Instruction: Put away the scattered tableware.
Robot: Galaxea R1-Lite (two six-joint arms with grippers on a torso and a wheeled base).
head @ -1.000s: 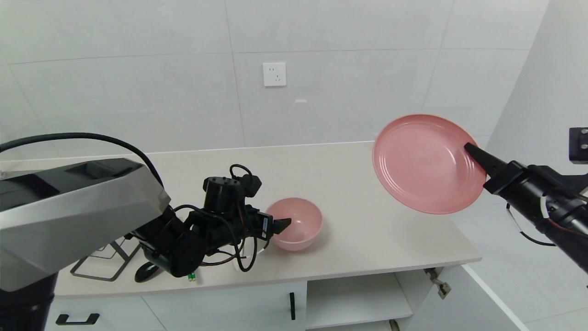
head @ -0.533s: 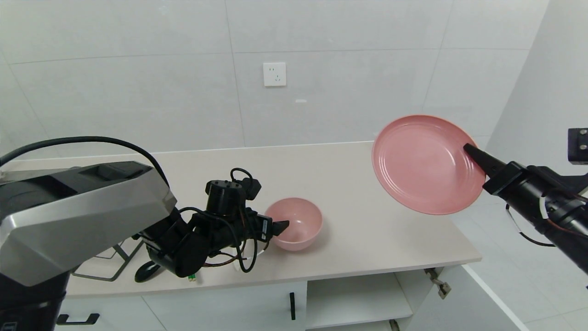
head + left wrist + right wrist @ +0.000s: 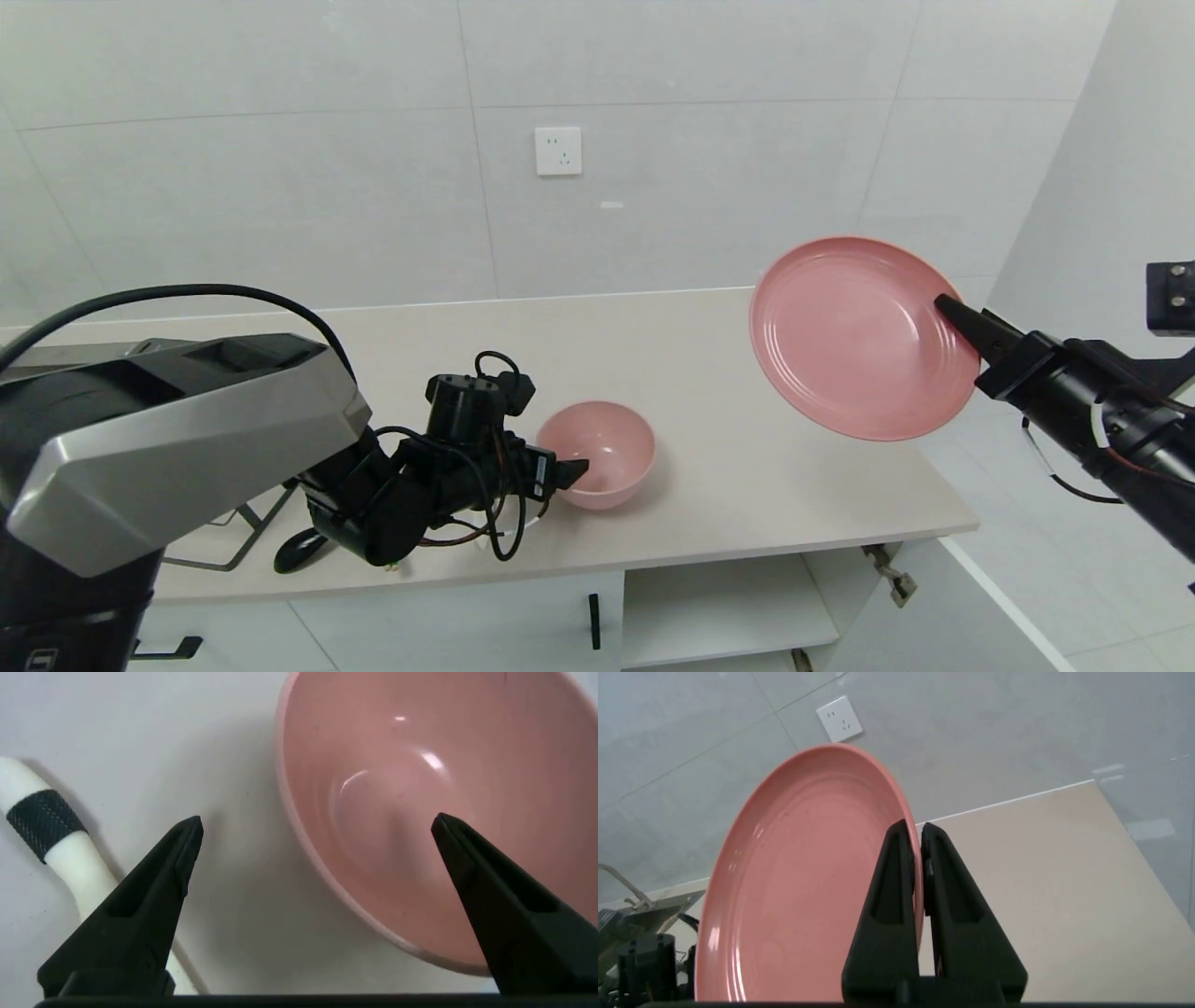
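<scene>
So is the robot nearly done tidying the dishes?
Not yet: nothing looks put away. The right tool holds the pink plate in the air. The left tool is open across the rim of the pink bowl; it and a white-handled utensil sit on the counter.

Bright, even light with faint soft shadows

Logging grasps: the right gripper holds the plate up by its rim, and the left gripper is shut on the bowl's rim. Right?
Not quite. The left gripper is open, astride the rim of the bowl, as the left wrist view shows. The right gripper does hold the plate up by its rim.
</scene>
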